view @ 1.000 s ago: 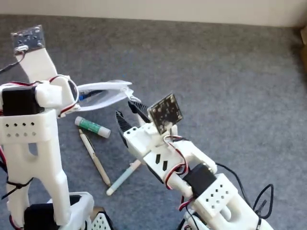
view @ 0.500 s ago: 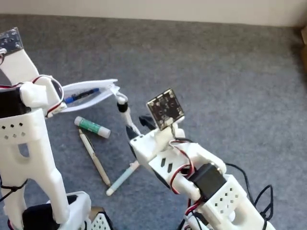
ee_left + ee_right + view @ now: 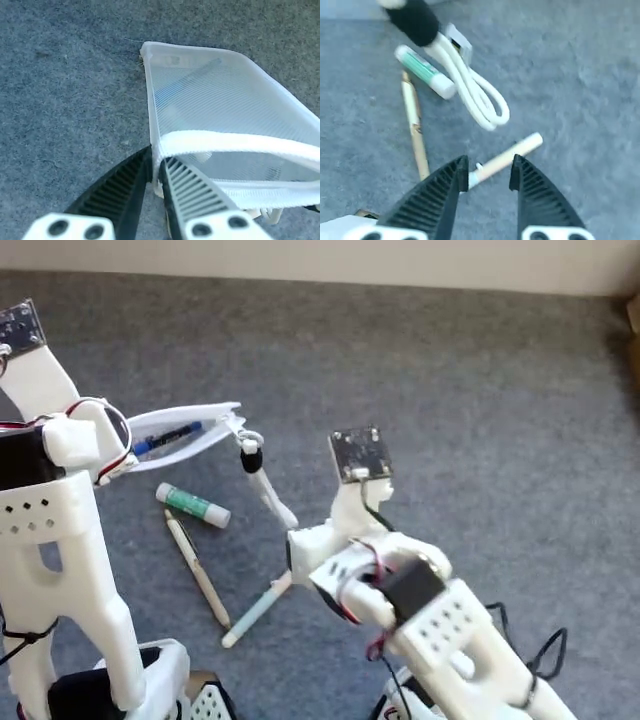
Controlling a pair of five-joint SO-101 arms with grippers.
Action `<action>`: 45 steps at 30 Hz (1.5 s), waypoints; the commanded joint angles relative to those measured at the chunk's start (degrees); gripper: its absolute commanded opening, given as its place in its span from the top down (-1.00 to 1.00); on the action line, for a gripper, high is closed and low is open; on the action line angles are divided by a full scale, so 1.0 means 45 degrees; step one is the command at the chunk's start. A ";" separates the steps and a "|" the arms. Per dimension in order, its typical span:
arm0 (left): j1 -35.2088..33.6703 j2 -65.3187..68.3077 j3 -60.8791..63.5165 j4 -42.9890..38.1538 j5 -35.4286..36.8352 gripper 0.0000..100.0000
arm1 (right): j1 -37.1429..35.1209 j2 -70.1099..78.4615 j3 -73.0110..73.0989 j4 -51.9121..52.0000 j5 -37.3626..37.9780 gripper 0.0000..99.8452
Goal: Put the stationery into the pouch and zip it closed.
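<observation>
Holding the white mesh pouch (image 3: 215, 100) by its edge: left gripper (image 3: 155, 157) is clamped tight on the pouch's corner seam, with fabric pinched between the jaws. In the high view the pouch (image 3: 190, 432) sits at the left arm's tip, off to the left above the grey carpet (image 3: 450, 390). Its mouth gapes and the zip is not closed. A blue pen (image 3: 168, 439) is inside, visible through the mesh from the left wrist too (image 3: 185, 80).

Right gripper (image 3: 489, 162) is part open, a narrow gap, holding nothing. It hangs over the near end of the pale marker (image 3: 506, 158), whose tip shows between the jaws. Can't tell whether they touch.

Loose on the carpet, outside the pouch:
- glue stick (image 3: 193, 505), green label, just below the pouch
- beige pen (image 3: 197, 570), starting right beside the glue stick and running toward the arm bases
- marker (image 3: 255, 610), near the beige pen's lower end, angled away

A white looped cord (image 3: 268, 490) with a black end hangs from the pouch's zip end.
</observation>
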 commanded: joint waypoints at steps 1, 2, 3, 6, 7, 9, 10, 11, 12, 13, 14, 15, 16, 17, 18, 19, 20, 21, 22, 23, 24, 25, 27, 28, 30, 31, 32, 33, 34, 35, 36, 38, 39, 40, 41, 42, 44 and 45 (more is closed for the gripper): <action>-0.0166 -0.0244 0.0049 -0.0332 0.0059 0.99 | 0.0186 0.1846 -0.0830 0.0049 -0.1114 0.73; -0.0166 -0.0244 0.0049 -0.0332 0.0059 0.99 | 0.0186 0.2335 -0.0830 -0.0010 -0.1368 0.73; -0.0166 -0.0244 0.0049 -0.0332 0.0059 0.99 | 0.0186 0.2784 -0.0830 -0.0010 -0.1661 0.73; -0.0166 -0.0244 0.0029 -0.0391 0.0059 0.99 | 0.0186 0.3897 -0.0830 -0.0010 -0.2383 0.73; -0.0166 -0.0244 0.0029 -0.0410 0.0059 0.99 | 0.0186 0.4210 -0.0830 -0.0010 -0.2520 0.73; -0.0166 -0.0244 0.0029 -0.0410 0.0059 0.99 | 0.0186 0.4757 -0.0850 -0.0049 -0.2657 0.73; -0.0166 -0.0244 0.0029 -0.0410 0.0059 0.99 | 0.0186 0.4952 -0.0850 -0.0186 -0.2676 0.73; -0.0166 -0.0244 0.0029 -0.0410 0.0059 0.99 | 0.0186 0.5109 -0.0850 -0.0440 -0.2676 0.73; -0.0166 -0.0244 0.0029 -0.0410 0.0078 0.99 | 0.0205 0.5245 -0.0850 -0.0713 -0.2676 0.73; -0.0166 -0.0244 0.0010 -0.0410 0.0078 0.99 | 0.0205 0.5402 -0.0850 -0.0947 -0.2676 0.73; -0.0166 -0.0244 0.0010 -0.0410 0.0078 0.99 | 0.0186 0.5538 -0.0850 -0.1182 -0.2676 0.73; -0.0166 -0.0244 0.0010 -0.0410 0.0078 0.99 | 0.0186 0.5636 -0.0850 -0.1358 -0.2696 0.73; -0.0166 -0.0244 0.0029 -0.0410 0.0078 0.99 | 0.0186 0.5753 -0.0850 -0.1514 -0.2696 0.73; -0.0166 -0.0244 0.0029 -0.0410 0.0078 0.99 | 0.0186 0.5890 -0.0850 -0.1651 -0.2813 0.73; -0.0166 -0.0244 0.0029 -0.0410 0.0078 0.99 | 0.0186 0.6007 -0.0850 -0.1807 -0.3009 0.73; -0.0166 -0.0244 0.0029 -0.0410 0.0098 0.99 | 0.0186 0.6183 -0.0850 -0.1944 -0.3145 0.73; -0.0166 -0.0244 0.0010 -0.0410 0.0098 0.99 | 0.0186 0.6359 -0.0850 -0.2042 -0.3223 0.73; -0.0166 -0.0244 -0.0010 -0.0410 0.0098 0.99 | 0.0186 0.6554 -0.0850 -0.2139 -0.3282 0.73; -0.0166 -0.0244 -0.0010 -0.0410 0.0098 0.99 | 0.0186 0.6730 -0.0850 -0.2295 -0.3302 0.73; -0.0166 -0.0244 -0.0010 -0.0410 0.0098 0.99 | 0.0186 0.6886 -0.0850 -0.2491 -0.3302 0.73; -0.0166 -0.0244 -0.0010 -0.0410 0.0098 0.99 | 0.0225 0.7004 -0.0850 -0.2667 -0.3302 0.73; -0.0166 -0.0244 0.0010 -0.0410 0.0098 0.99 | 0.0322 0.7121 -0.0850 -0.2803 -0.3302 0.73; -0.0166 -0.0244 0.0029 -0.0410 0.0098 0.99 | 0.0557 0.7258 -0.0850 -0.3096 -0.3302 0.73; -0.0166 -0.0244 0.0049 -0.0410 0.0098 0.99 | 0.0674 0.7336 -0.0850 -0.3214 -0.3282 0.73; -0.0166 -0.0244 0.0049 -0.0410 0.0098 0.99 | 0.0908 0.7473 -0.0850 -0.3429 -0.3282 0.73; -0.0166 -0.0244 0.0049 -0.0410 0.0098 0.99 | 0.0928 0.7570 -0.0850 -0.3468 -0.3243 0.73; -0.0166 -0.0244 0.0049 -0.0410 0.0098 0.99 | 0.0928 0.7726 -0.0850 -0.3526 -0.3243 0.73; -0.0166 -0.0244 0.0049 -0.0410 0.0098 0.99 | 0.0928 0.7883 -0.0850 -0.3683 -0.3223 0.73; -0.0166 -0.0244 0.0049 -0.0410 0.0098 0.99 | 0.0928 0.8059 -0.0850 -0.3819 -0.3223 0.73; -0.0166 -0.0244 0.0049 -0.0410 0.0098 0.99 | 0.0908 0.8215 -0.0850 -0.3995 -0.3223 0.73; -0.0166 -0.0244 0.0049 -0.0410 0.0098 0.99 | 0.0908 0.8391 -0.0869 -0.4210 -0.3223 0.73; -0.0166 -0.0244 0.0049 -0.0410 0.0098 0.99 | 0.0908 0.8703 -0.0869 -0.4542 -0.3204 0.73; -0.0166 -0.0244 0.0049 -0.0410 0.0098 0.99 | 0.0908 0.8840 -0.0869 -0.4640 -0.3204 0.74; -0.0166 -0.0244 0.0068 -0.0410 0.0098 0.99 | 0.0908 0.8957 -0.0869 -0.4659 -0.3204 0.74; -0.0166 -0.0225 0.0068 -0.0410 0.0098 0.99 | 0.0908 0.9055 -0.0869 -0.4659 -0.3204 0.74; -0.0166 -0.0225 0.0068 -0.0410 0.0098 0.99 | 0.0908 0.9153 -0.0869 -0.4659 -0.3204 0.74; -0.0166 -0.0205 0.0068 -0.0391 0.0098 0.99 | 0.0908 0.9348 -0.0869 -0.4659 -0.3204 0.74; -0.0166 -0.0205 0.0068 -0.0391 0.0098 0.99 | 0.0908 0.9465 -0.0869 -0.4659 -0.3204 0.74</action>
